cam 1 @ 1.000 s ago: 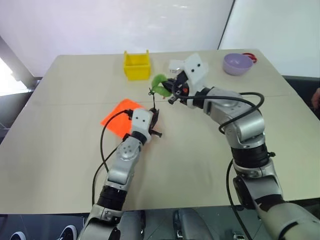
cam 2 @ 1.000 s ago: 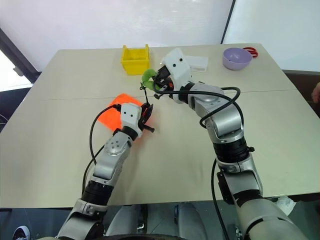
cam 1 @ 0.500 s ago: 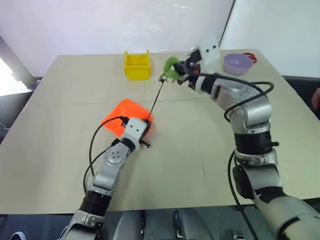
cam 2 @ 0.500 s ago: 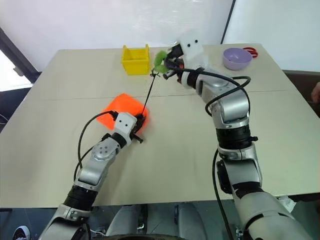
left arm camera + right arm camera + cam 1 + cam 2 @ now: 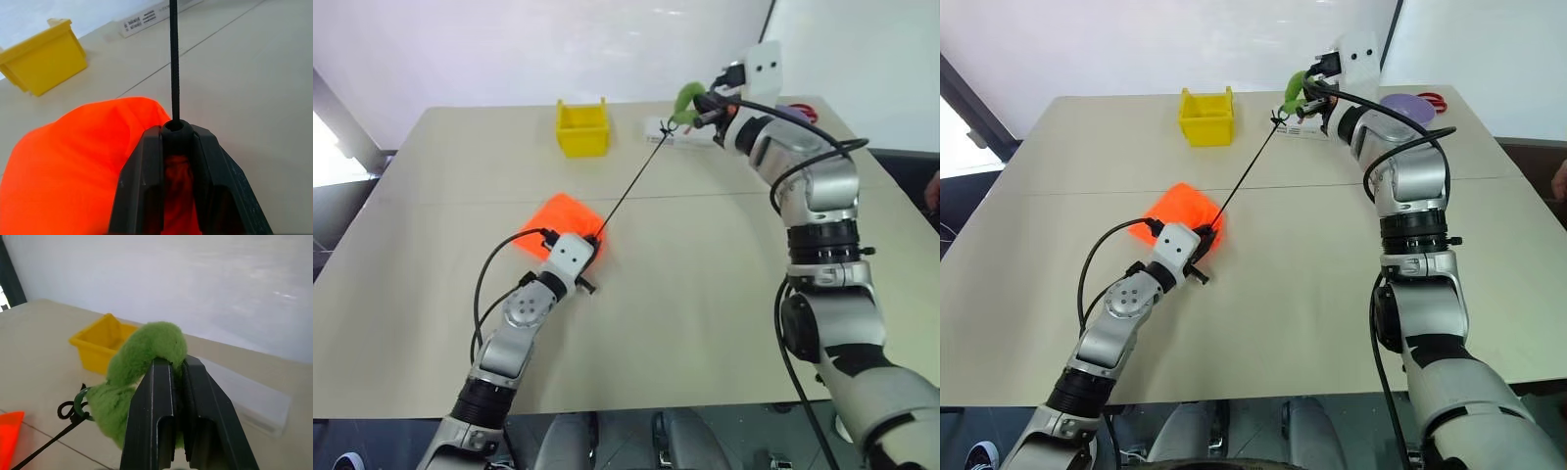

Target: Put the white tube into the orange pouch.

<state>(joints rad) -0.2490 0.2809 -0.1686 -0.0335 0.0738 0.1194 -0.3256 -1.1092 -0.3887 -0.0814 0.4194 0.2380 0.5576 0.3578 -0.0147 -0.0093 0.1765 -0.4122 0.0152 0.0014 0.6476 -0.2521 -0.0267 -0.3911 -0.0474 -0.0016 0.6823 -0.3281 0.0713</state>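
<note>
- Orange pouch (image 5: 556,219) lies on the worktop (image 5: 705,284), near left of centre; I cannot make out the white tube, which may already be inside.
- Left gripper (image 5: 175,147) has its jaws pinching the pouch's neck at the cord stopper.
- Right gripper (image 5: 177,382), far right, has its jaws pressed together on the green fuzzy ring (image 5: 686,101), with the black cord (image 5: 631,186) taut between.
- Step in hand looks like drawing the pouch shut; next calls for a steady pull without dragging the pouch.
</note>
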